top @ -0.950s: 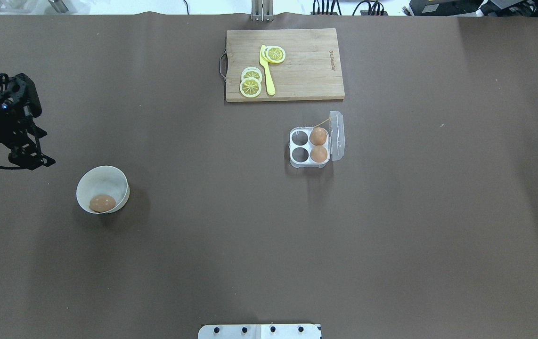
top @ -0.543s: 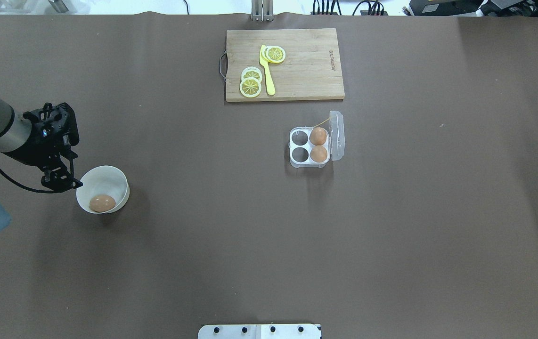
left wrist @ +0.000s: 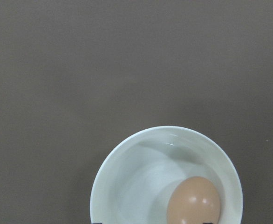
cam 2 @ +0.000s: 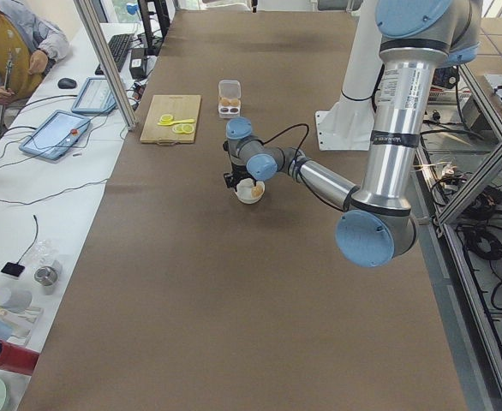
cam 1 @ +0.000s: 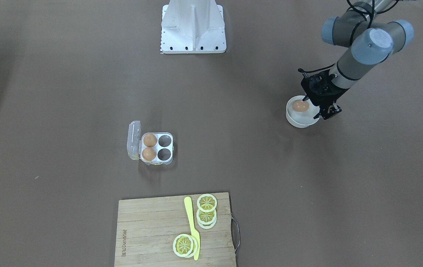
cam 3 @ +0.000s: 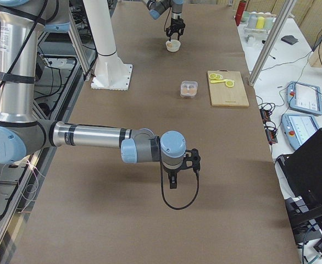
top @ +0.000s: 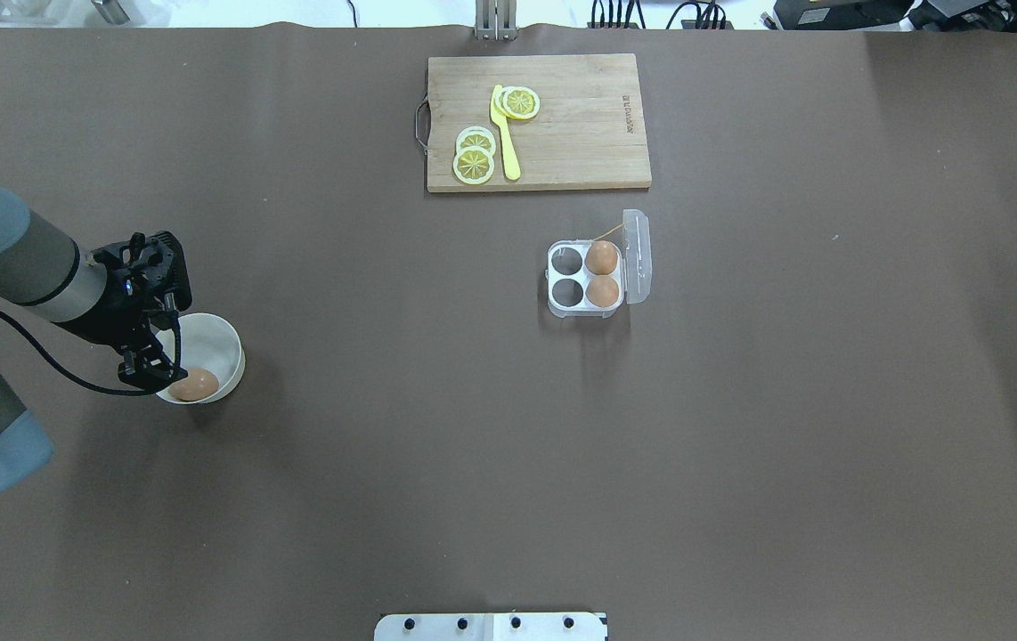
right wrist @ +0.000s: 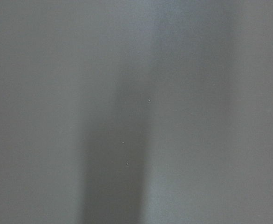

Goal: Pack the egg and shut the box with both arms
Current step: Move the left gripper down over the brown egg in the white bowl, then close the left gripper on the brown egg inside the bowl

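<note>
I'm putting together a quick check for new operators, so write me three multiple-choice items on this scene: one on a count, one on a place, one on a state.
1. How many eggs sit in the box?
A. one
B. two
C. four

2. Where does the loose egg lie?
A. in the white bowl
B. on the cutting board
C. in the box

3. The box's lid is
A. shut
B. open
C. taken off and lying on the cutting board

Answers:
1 B: two brown eggs fill the half next to the lid, and the other half is empty.
2 A: the overhead view shows it on the bowl's floor.
3 B: the lid stands at the tray's side and the tray is uncovered.
</note>
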Available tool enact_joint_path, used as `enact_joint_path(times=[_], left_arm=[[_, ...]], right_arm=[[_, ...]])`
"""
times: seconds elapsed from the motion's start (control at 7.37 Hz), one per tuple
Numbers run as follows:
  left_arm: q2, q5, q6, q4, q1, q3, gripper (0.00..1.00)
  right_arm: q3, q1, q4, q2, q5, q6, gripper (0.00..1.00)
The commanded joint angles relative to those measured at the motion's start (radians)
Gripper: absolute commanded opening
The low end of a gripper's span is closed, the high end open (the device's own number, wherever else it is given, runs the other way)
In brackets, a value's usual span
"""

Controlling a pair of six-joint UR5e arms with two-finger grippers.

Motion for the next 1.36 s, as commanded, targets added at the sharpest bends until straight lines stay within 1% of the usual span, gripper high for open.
enact_joint_path(times=[0.0, 0.14, 1.22], left_arm=[[-0.002, 0.040, -0.035, -0.004, 0.042, 0.001, 0.76], [-0.002, 0.042, -0.040, -0.005, 0.044, 0.011, 0.74], [0.000, 0.042, -0.049, -0.002, 0.067, 0.026, 0.74]], right_arm=[[0.000, 0.000, 0.000, 0.000, 0.000, 0.000, 1.00], [0.000, 0.000, 0.000, 0.000, 0.000, 0.000, 1.00], [0.000, 0.000, 0.000, 0.000, 0.006, 0.000, 1.00]])
